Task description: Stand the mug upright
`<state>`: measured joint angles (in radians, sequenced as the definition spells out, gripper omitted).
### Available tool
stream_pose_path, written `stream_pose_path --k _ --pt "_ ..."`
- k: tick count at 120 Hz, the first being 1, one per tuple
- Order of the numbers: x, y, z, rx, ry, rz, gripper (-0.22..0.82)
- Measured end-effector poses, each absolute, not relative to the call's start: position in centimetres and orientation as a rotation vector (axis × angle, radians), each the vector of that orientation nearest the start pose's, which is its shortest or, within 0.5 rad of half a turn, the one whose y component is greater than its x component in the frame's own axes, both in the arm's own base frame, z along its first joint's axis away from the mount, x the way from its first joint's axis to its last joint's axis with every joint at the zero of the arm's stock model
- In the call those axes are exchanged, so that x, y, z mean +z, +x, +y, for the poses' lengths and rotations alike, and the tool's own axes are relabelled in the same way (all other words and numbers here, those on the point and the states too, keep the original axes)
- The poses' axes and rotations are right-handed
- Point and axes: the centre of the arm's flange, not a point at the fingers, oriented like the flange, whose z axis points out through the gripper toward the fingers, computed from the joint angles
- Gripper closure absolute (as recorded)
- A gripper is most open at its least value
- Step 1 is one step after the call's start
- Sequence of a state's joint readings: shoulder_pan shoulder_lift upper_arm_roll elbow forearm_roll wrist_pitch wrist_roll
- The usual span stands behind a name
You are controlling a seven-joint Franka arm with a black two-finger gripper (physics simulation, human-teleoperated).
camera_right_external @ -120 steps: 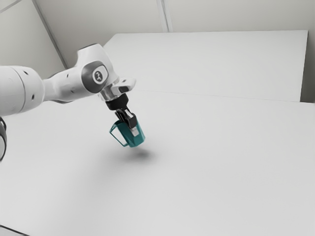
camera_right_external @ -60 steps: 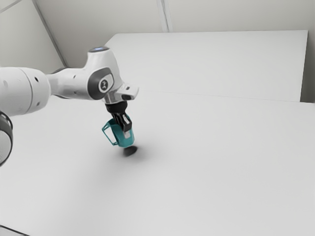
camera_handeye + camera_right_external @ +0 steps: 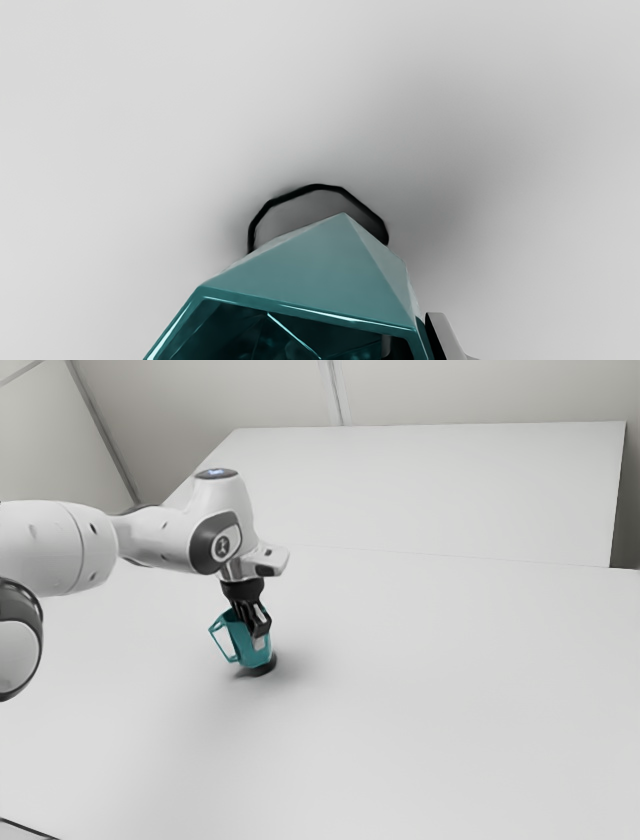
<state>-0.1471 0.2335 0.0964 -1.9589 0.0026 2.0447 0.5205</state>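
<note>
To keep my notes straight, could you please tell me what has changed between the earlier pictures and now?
The teal mug has come down toward the table, shifted slightly toward the exterior view's left and tipped closer to upright; the hand moved down with it. Its grip on the mug stayed as it was.

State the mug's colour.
The mug is teal, darker inside; the wrist view shows it best.

The wrist view's edge crops the mug (image 3: 315, 275), seemingly across its opening.
</note>
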Motion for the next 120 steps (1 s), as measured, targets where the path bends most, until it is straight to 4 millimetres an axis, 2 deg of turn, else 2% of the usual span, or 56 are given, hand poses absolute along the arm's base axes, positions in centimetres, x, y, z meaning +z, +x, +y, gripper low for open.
stream_pose_path --k 20,41,56,64,75,85,99,111,120 --pt "33.8 58.5 -3.1 0.255 -3.014 0.880 0.77" --pt "33.9 58.7 -3.1 0.251 -2.999 0.887 0.39" --pt "35.1 58.8 -3.1 0.220 -2.994 0.889 0.22" --pt "37.0 58.7 -3.3 0.176 -2.991 0.894 0.16" --pt "40.9 58.1 -3.9 0.096 -2.986 0.899 0.10" --pt "44.8 57.3 -4.0 0.029 -2.999 0.866 0.07" --pt "50.9 57.4 -4.4 -0.048 -3.025 0.785 0.04" --pt "53.2 57.0 -4.9 -0.034 -3.055 0.722 0.03" --pt "54.0 56.5 -5.4 -0.016 -3.078 0.683 0.02"
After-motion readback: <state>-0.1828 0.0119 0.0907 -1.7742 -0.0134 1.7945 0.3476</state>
